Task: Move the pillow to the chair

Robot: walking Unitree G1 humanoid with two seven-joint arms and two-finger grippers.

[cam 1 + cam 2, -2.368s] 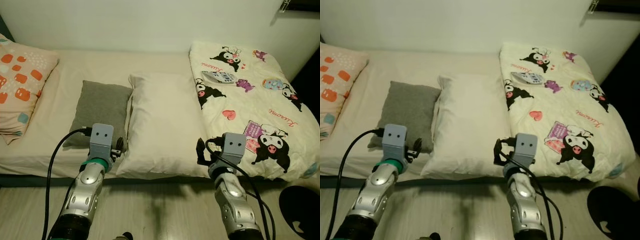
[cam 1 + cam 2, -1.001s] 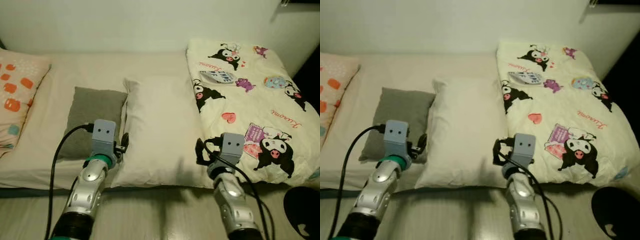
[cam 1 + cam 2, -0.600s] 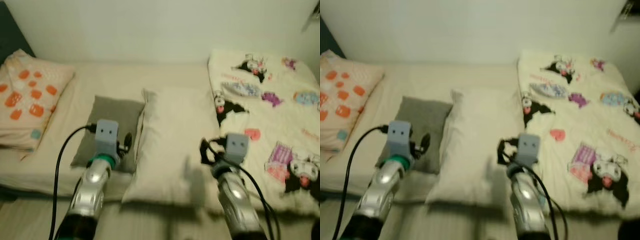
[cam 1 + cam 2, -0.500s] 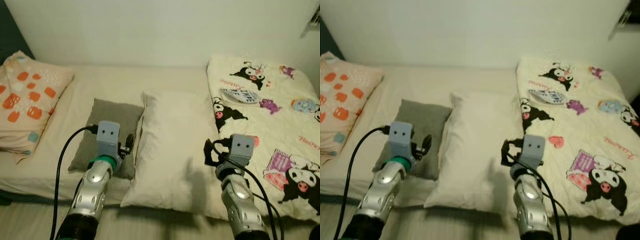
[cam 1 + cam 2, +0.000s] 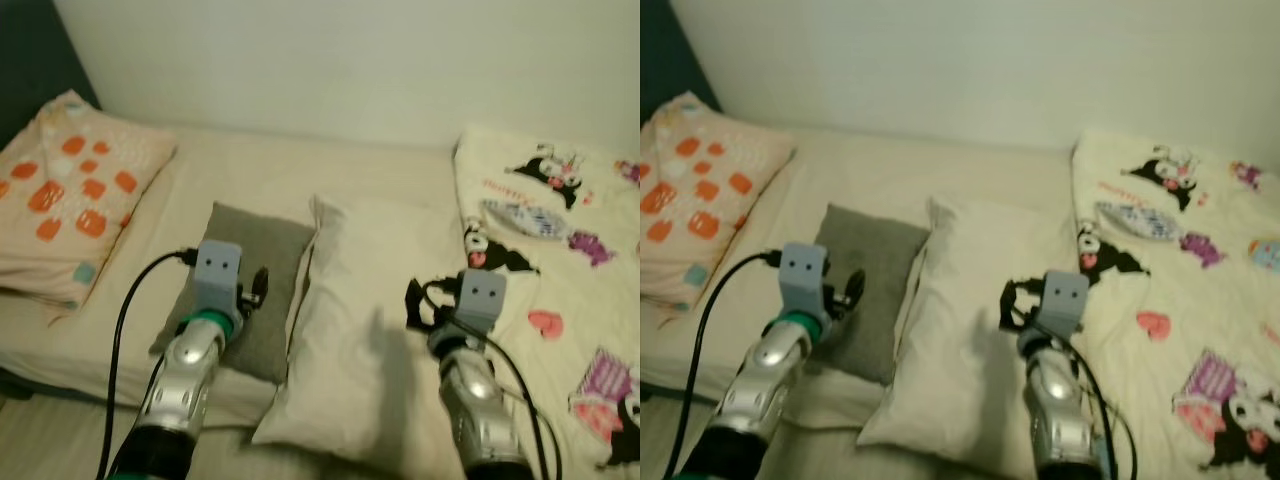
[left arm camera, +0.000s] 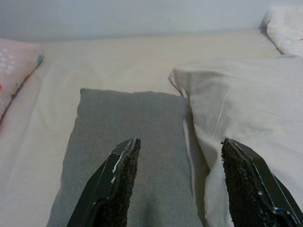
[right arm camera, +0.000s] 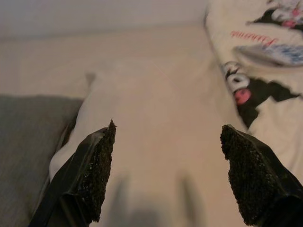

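A cream pillow (image 5: 375,320) lies lengthwise in the middle of the bed, with a smaller grey cushion (image 5: 250,275) touching its left side. My left gripper (image 5: 256,288) is held over the grey cushion's near part and stands open; in the left wrist view its gap (image 6: 180,142) spans the seam between the grey cushion (image 6: 128,137) and the cream pillow (image 6: 246,99). My right gripper (image 5: 416,303) hovers open above the cream pillow's right half. In the right wrist view the cream pillow (image 7: 161,109) fills the gap of this gripper (image 7: 168,127). Neither gripper holds anything.
An orange-spotted pillow (image 5: 70,195) lies at the bed's left end. A cartoon-print blanket (image 5: 560,250) covers the right part. A pale wall (image 5: 350,60) runs behind the bed. The mattress edge (image 5: 60,365) and a floor strip (image 5: 40,440) are at lower left.
The whole picture has shifted right and the bed looks nearer, so the camera moved. Both arms stay raised before the bed, fingers still open.
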